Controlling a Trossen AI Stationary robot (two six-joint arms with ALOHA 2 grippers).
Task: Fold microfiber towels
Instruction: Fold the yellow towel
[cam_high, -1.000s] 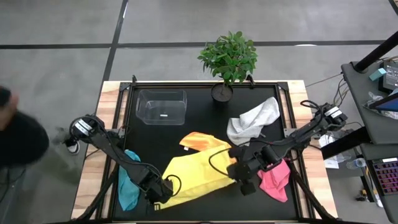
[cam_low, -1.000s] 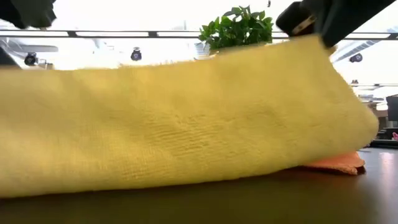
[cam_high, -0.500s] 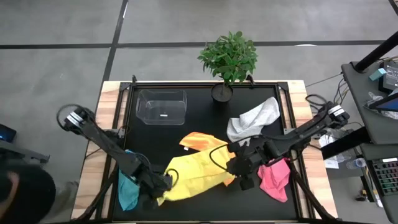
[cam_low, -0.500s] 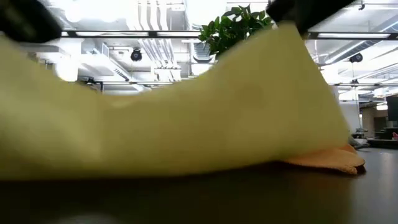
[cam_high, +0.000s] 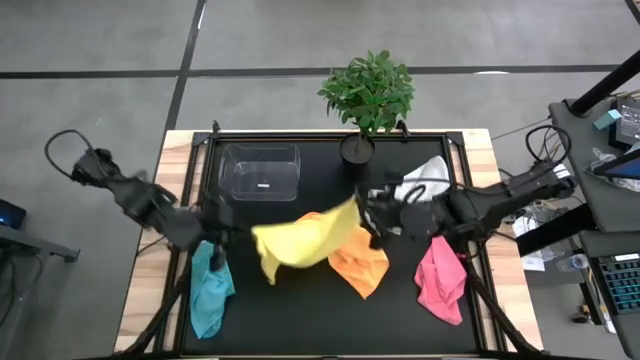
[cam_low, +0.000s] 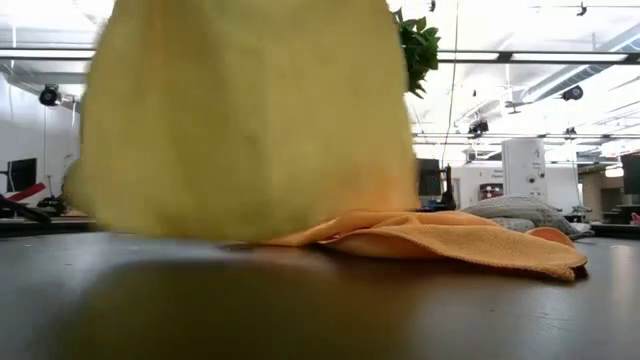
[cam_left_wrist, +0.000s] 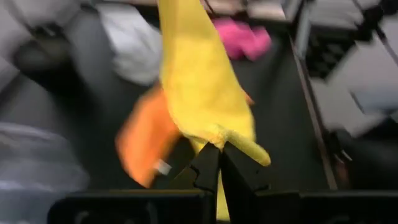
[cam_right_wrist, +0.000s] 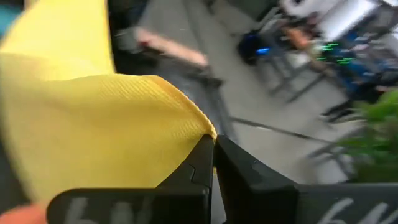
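Observation:
The yellow towel (cam_high: 305, 240) is held up between my two grippers and hangs in front of the low camera (cam_low: 250, 120). My left gripper (cam_high: 248, 238) is shut on its left end, and my right gripper (cam_high: 362, 208) is shut on its right end. The orange towel (cam_high: 360, 268) lies crumpled on the table under and beside it (cam_low: 440, 240). The teal towel (cam_high: 208, 292) lies at the near left and the pink towel (cam_high: 440, 282) at the near right. The white-grey towel (cam_high: 428, 172) lies partly hidden behind my right arm. My left gripper pinches a corner of the yellow towel (cam_left_wrist: 219, 134) between its two shut fingers (cam_left_wrist: 205, 168). The cloth stretches away from the fingers toward my other arm, with a small tip (cam_left_wrist: 255, 152) sticking out beside them. That end is lifted off the table. My right gripper pinches the yellow towel by a folded-over edge at its corner (cam_right_wrist: 200, 127) between its two shut fingers (cam_right_wrist: 200, 158). The cloth runs away from the fingers toward my left arm. That end is lifted off the table, and the towel sags between the two holds.
A clear plastic box (cam_high: 262, 170) stands at the far left of the black mat. A potted plant (cam_high: 366, 95) stands at the middle of the far edge. Wooden table edges (cam_high: 150, 290) frame the mat.
Both grippers have risen and gone toward the table's far edge, still shut on the yellow towel. The towel was already held up off the table, stretched out, and now hangs bunched between them. The orange towel beneath it is now uncovered.

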